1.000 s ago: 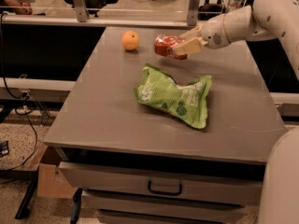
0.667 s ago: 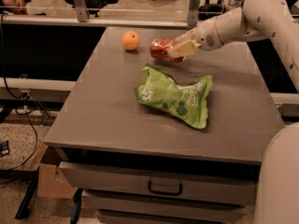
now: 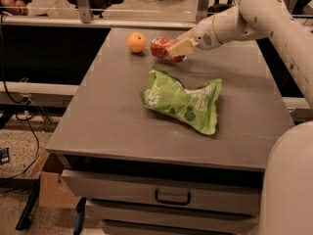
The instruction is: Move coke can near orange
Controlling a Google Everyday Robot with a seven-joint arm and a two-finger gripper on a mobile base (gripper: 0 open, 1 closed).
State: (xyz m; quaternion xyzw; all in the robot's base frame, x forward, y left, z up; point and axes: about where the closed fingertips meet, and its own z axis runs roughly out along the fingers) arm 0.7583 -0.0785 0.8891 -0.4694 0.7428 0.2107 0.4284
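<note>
The orange [image 3: 136, 42] sits at the far left part of the grey table top [image 3: 112, 116]. The red coke can [image 3: 161, 48] is held sideways a little above the table, just right of the orange, a small gap between them. My gripper [image 3: 175, 49] reaches in from the right on the white arm and is shut on the can, its cream fingers [image 3: 180, 47] covering the can's right part.
A green snack bag [image 3: 183, 100] lies crumpled in the middle of the table, in front of the can. The table has drawers [image 3: 172, 196] below its front edge. A rail and office chairs stand behind the table. Cables hang at the left.
My gripper has carried the can leftward, from right of the table's middle to close beside the orange. The orange and snack bag have not moved.
</note>
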